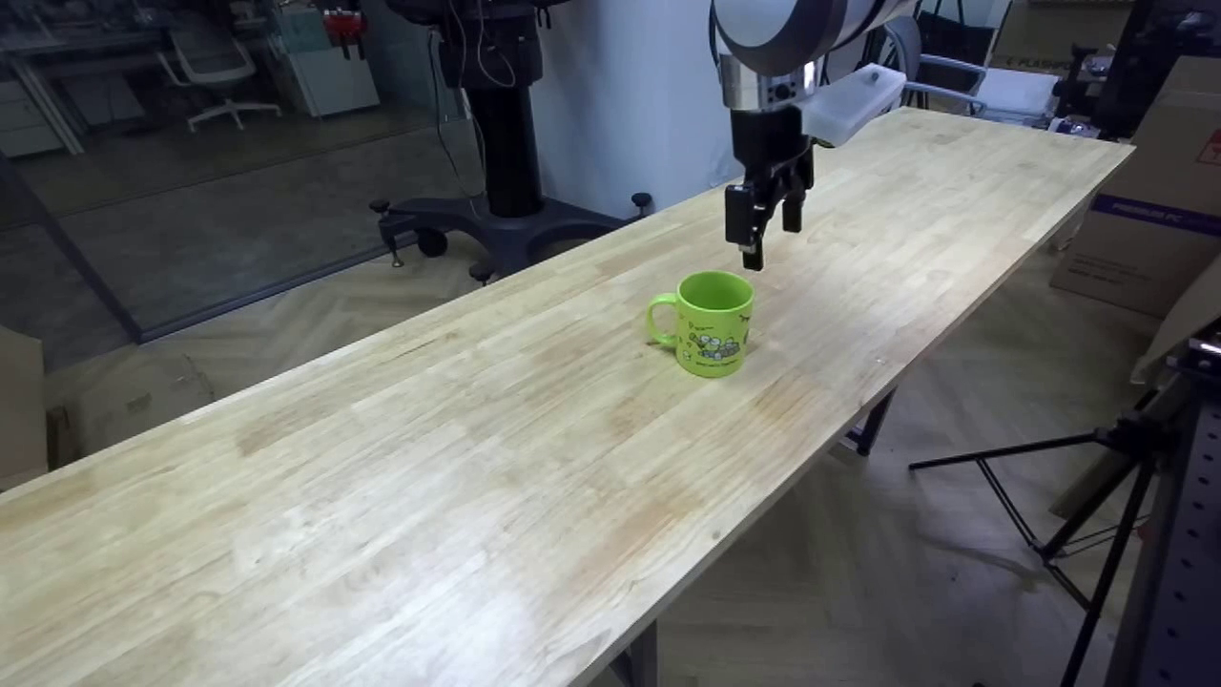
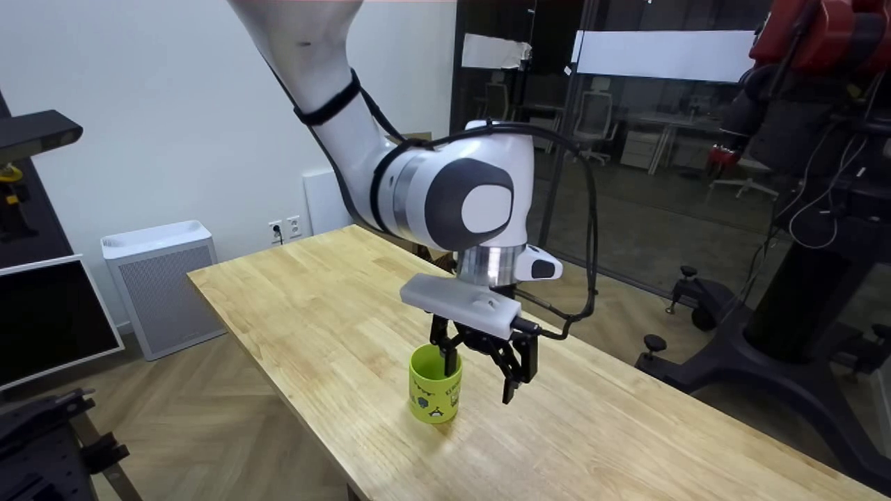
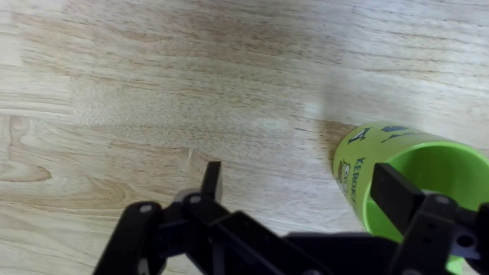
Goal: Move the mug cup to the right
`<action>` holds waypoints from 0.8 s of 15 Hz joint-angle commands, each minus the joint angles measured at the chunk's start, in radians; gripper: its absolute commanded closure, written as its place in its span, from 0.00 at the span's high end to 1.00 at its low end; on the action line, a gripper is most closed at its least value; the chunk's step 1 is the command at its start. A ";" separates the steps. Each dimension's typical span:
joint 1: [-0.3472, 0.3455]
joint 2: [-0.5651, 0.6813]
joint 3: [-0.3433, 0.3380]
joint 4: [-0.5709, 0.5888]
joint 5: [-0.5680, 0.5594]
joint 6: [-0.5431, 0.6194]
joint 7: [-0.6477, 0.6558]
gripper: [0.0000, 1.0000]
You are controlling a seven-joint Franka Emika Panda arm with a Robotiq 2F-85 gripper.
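The lime-green mug cup stands upright on the wooden table in both exterior views [image 1: 715, 329] [image 2: 433, 398]. Its side carries small printed figures, and its loop handle [image 1: 658, 320] shows in an exterior view. My gripper [image 1: 773, 246] [image 2: 479, 387] is open, pointing down, with nothing between its fingers. Its fingertips are apart from the mug, higher than the rim and off to one side of it. In the wrist view the mug [image 3: 368, 152] is at the lower right, and the right finger of the gripper [image 3: 297, 166] overlaps its opening. The handle is mostly hidden there.
The long wooden table [image 1: 401, 458] has open edges on both long sides. A black wheeled stand [image 1: 510, 229] is beyond one long edge. A tripod [image 1: 1135, 439] and cardboard boxes [image 1: 1145, 258] stand on the other side. A white air purifier [image 2: 167, 292] stands by the wall.
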 commanded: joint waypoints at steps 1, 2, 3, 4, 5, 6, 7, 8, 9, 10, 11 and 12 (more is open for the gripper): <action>0.007 0.061 -0.001 0.077 -0.049 -0.014 -0.042 1.00; 0.009 0.073 -0.001 0.094 -0.062 -0.018 -0.053 1.00; 0.012 0.086 0.000 0.113 -0.072 -0.027 -0.065 1.00; 0.016 0.097 0.002 0.131 -0.083 -0.033 -0.076 1.00; 0.020 0.107 0.004 0.148 -0.092 -0.037 -0.084 1.00; 0.024 0.115 0.006 0.162 -0.101 -0.040 -0.092 1.00; 0.030 0.122 0.010 0.174 -0.108 -0.042 -0.100 1.00; 0.036 0.124 0.014 0.180 -0.114 -0.043 -0.104 1.00; 0.042 0.120 0.020 0.179 -0.113 -0.041 -0.103 1.00; 0.048 0.114 0.024 0.174 -0.114 -0.036 -0.102 1.00; 0.057 0.103 0.030 0.163 -0.110 -0.033 -0.086 1.00; 0.065 0.094 0.034 0.153 -0.108 -0.031 -0.078 1.00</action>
